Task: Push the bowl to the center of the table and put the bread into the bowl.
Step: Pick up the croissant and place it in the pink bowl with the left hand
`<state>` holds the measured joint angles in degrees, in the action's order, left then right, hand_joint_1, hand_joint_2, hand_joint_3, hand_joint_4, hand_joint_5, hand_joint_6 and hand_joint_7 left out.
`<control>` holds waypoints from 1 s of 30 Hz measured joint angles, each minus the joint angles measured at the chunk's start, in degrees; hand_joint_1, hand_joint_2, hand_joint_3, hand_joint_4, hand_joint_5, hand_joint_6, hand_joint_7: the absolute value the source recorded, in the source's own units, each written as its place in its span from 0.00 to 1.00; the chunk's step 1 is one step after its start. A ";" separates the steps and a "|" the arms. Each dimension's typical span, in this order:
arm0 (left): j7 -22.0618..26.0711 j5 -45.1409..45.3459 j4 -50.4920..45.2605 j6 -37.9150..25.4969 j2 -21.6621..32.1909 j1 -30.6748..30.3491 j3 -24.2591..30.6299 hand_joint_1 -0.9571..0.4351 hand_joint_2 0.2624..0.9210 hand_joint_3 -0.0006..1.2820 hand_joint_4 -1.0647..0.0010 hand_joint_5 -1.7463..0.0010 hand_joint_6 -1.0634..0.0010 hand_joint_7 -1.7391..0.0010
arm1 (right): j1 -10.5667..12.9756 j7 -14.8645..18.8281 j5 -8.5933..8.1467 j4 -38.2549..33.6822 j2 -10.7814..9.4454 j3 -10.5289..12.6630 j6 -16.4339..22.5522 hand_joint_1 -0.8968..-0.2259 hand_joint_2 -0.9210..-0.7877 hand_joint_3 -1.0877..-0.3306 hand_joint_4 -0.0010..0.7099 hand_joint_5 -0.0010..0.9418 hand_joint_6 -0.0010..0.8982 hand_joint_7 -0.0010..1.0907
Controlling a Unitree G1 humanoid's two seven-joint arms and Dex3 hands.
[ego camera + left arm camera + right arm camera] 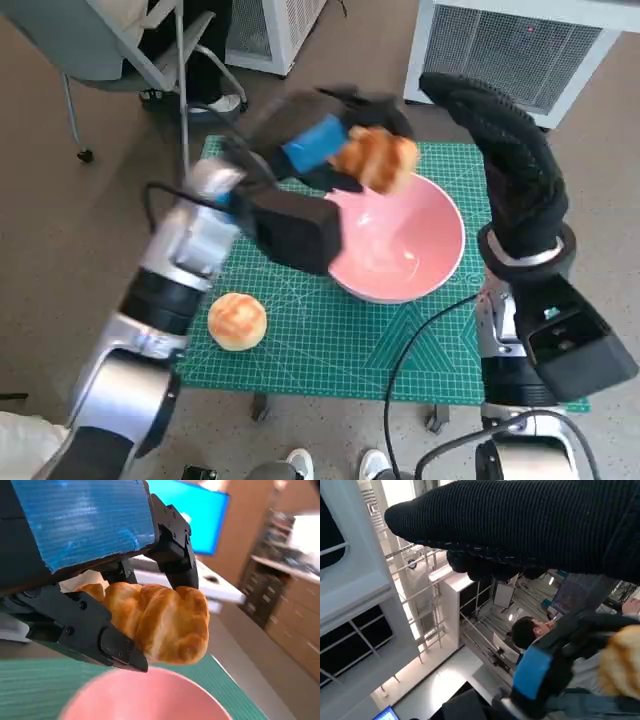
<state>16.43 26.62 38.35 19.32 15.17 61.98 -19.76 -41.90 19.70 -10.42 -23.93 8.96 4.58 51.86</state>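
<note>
The left robot hand [318, 140] held a golden croissant [377, 158] over the far rim of the pink bowl [400, 245]. In the left wrist view the black fingers [176, 545] were closed on the croissant [160, 621] from two sides, and the bowl [145, 696] was directly below it. The bread looked light and soft, with a flaky, ridged crust, so it would probably crumple or lose flakes under a hard squeeze. The thick middle, where the fingers already sat, seemed the best place to hold it, because the tapered ends would break more easily.

The bowl was round and smooth, with a glossy inside that reflected the light. It was probably plastic or glazed ceramic; the pictures did not show which. It stood on the green cutting mat [330, 340] that covered the desk, about in the middle of it. Such a smooth bowl would likely slide easily on the mat if it was pushed low on its wall.

A second bread, a round bun [237, 320] with a cracked pale top, lay on the mat near the left forearm, well apart from the bowl.

The right robot hand [510, 160], in its knitted glove, was raised beside the bowl on the right. It held nothing, and its fingers were stretched out and lay close together.
</note>
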 measured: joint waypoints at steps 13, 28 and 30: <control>0.62 2.76 11.84 3.05 -4.50 2.75 -5.46 0.69 1.00 0.13 0.43 0.28 0.54 0.25 | 1.21 -1.90 1.89 2.00 0.20 0.87 -0.01 0.41 0.00 0.49 0.40 0.00 0.03 0.62; 14.53 3.52 17.87 -3.88 -6.36 4.72 -8.47 0.49 1.00 0.06 0.87 0.99 0.76 0.95 | 2.61 -4.11 3.92 4.05 0.47 1.18 -1.14 0.43 0.00 0.49 0.40 0.00 0.03 0.61; 15.27 3.52 17.53 -4.48 -6.34 4.73 -8.46 0.47 1.00 0.05 0.92 0.99 0.77 0.97 | 2.61 -4.22 3.95 4.20 0.53 1.18 -1.28 0.42 0.00 0.49 0.40 0.00 0.03 0.61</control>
<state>31.70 30.14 55.88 14.84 8.83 66.71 -28.22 -39.29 15.47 -6.47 -19.73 9.49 5.76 50.59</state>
